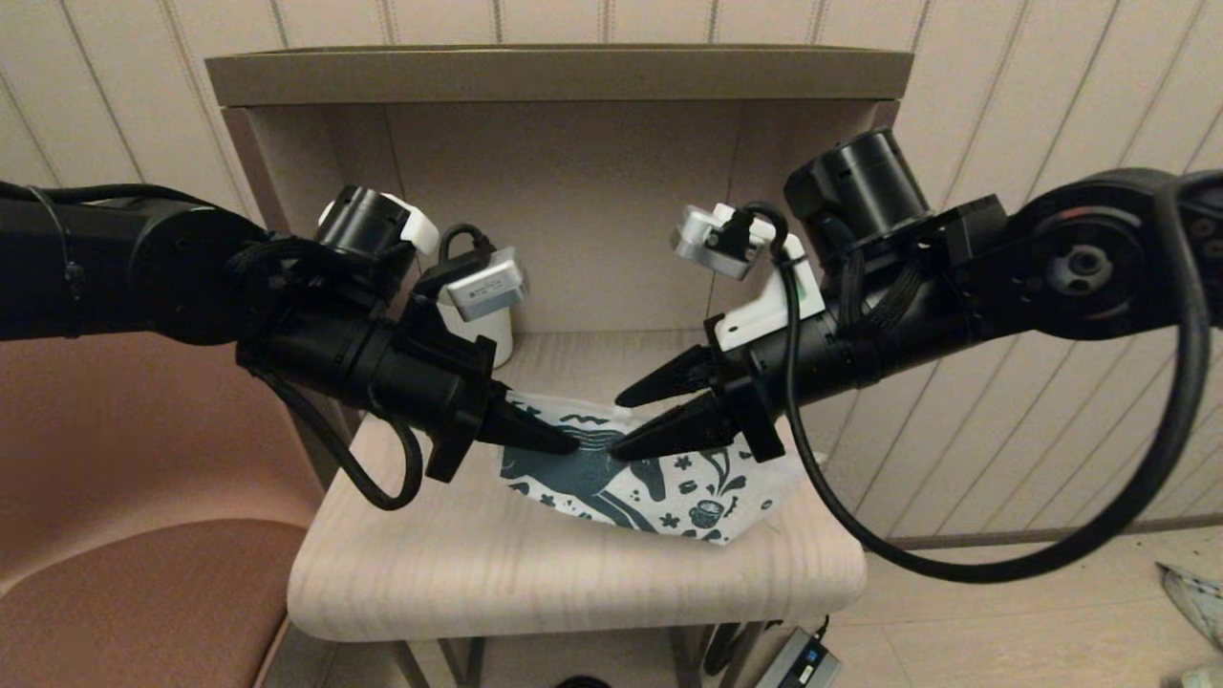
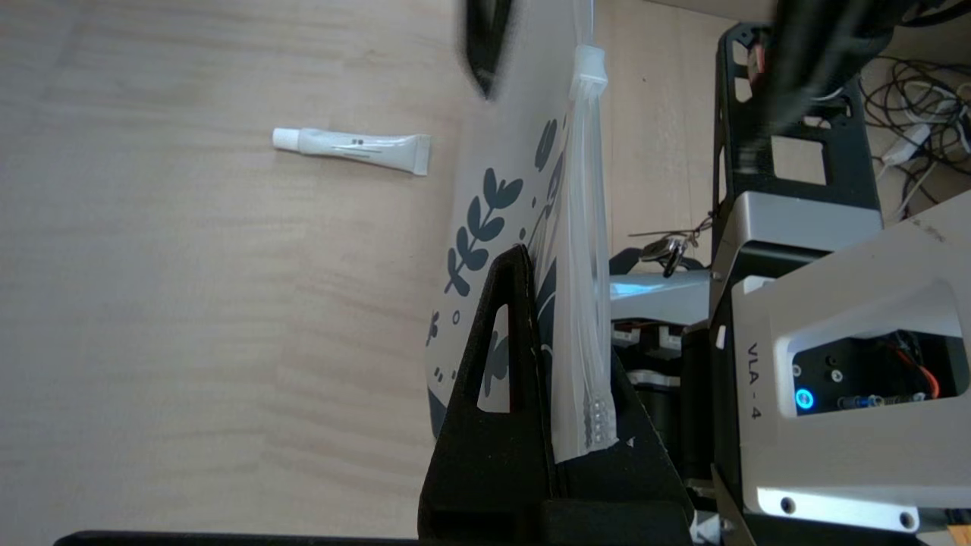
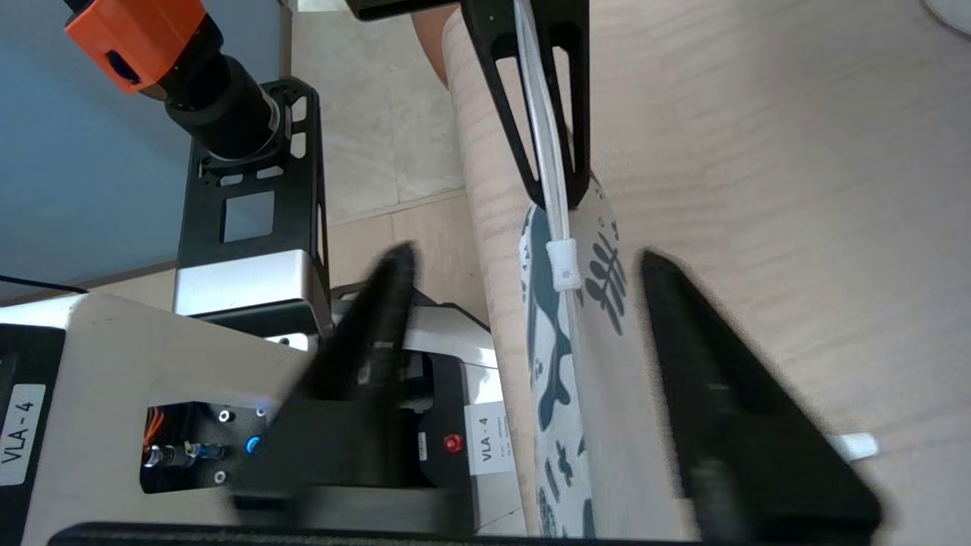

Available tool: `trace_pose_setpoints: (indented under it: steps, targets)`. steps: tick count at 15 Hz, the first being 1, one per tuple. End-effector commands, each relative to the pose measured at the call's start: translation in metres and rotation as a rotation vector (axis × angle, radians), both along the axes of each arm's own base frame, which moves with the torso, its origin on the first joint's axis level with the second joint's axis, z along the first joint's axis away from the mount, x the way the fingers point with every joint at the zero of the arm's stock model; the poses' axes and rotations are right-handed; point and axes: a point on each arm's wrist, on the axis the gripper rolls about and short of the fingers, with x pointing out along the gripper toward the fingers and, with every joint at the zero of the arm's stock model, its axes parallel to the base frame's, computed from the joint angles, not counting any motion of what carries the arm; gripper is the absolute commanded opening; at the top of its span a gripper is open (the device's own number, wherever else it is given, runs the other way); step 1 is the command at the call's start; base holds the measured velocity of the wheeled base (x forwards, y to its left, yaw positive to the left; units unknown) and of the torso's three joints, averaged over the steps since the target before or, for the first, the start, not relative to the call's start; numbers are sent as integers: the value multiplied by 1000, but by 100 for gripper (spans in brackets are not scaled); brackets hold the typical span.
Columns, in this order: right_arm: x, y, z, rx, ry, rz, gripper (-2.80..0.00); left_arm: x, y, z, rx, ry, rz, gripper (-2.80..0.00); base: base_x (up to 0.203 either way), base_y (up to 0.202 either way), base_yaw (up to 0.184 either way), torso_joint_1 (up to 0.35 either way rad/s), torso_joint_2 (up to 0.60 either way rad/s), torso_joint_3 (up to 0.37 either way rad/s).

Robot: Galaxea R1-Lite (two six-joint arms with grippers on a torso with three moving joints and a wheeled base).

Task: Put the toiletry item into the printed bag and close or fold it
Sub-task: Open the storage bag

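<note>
The printed bag (image 1: 669, 487), white with a dark teal horse and flowers, stands on the small wooden table (image 1: 535, 573), lifted by its zipper edge. My left gripper (image 1: 568, 442) is shut on that top edge, and the white zipper (image 2: 588, 227) runs away from its fingers (image 2: 516, 303). Across from it my right gripper (image 1: 616, 425) is open, and its blurred fingers (image 3: 667, 303) straddle the bag (image 3: 561, 364) near the zipper slider (image 3: 563, 265) without touching it. The toiletry item, a small white tube (image 2: 353, 145), lies on the table behind the bag and is hidden in the head view.
A white ribbed mug (image 1: 492, 334) stands at the back of the shelf alcove, behind my left wrist. The alcove walls (image 1: 573, 220) close in the back and sides. A pink chair (image 1: 124, 564) is to the left. The table's rounded front edge (image 1: 573, 612) is near.
</note>
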Motion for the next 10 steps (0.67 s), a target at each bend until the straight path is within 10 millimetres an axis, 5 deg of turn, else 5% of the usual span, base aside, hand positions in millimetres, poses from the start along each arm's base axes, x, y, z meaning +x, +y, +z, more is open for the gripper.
trace_pose_setpoints:
  steps: [1,10]
  targets:
    - [0,1,-2,-3,6,6,-280,1,0,-1,-1,4,-3,-280,0,0,0,0,0,0]
    - [-1,0,-3,-7,9,4,-280,1,1,0,-6,1,-6,-280,0,0,0,0,0,0]
